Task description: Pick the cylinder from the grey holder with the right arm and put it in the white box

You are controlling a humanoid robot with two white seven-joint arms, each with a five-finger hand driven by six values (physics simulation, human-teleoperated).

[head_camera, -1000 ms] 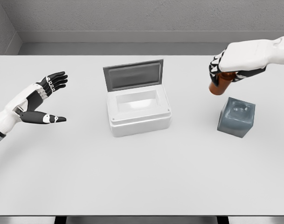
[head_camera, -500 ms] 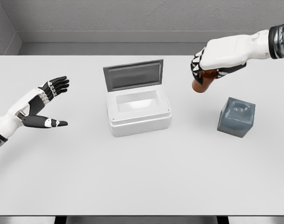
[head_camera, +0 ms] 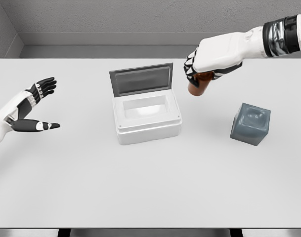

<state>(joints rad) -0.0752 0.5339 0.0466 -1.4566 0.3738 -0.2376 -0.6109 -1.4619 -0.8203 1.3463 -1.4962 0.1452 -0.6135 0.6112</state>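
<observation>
My right hand [head_camera: 205, 66] is gripping the brown cylinder [head_camera: 198, 87], hanging beside the white box [head_camera: 147, 118], lid up, nothing inside. Grey holder [head_camera: 250, 123] is sitting vacant. Left hand [head_camera: 27, 106] is resting, fingers spread.

The right robot hand [head_camera: 202, 69] grips the brown cylinder [head_camera: 198, 85] — just beside the open white box [head_camera: 147, 114].

White table [head_camera: 140, 197] before grey textured walls [head_camera: 140, 15], evenly lit.
</observation>
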